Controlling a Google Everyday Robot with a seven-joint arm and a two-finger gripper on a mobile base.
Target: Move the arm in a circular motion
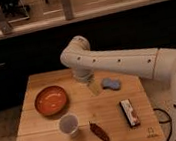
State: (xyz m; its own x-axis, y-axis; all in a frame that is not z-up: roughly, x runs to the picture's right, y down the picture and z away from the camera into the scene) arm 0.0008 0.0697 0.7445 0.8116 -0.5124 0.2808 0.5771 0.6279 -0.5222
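My large glossy white arm (120, 62) of thick rounded segments with small dark dots reaches in from the right over a wooden table (47, 137). Its bulbous joint sits above the table's far middle. From there a short segment points down to the slim pale gripper (94, 88), which hangs well above the tabletop, left of a blue sponge (111, 84) and right of an orange bowl (51, 100). It holds nothing that I can see.
A white cup (69, 125) stands at the front left. A dark reddish-brown packet (100, 132) lies beside it. A black and red bar (129, 113) lies at the front right. A dark counter with glass panels runs behind the table.
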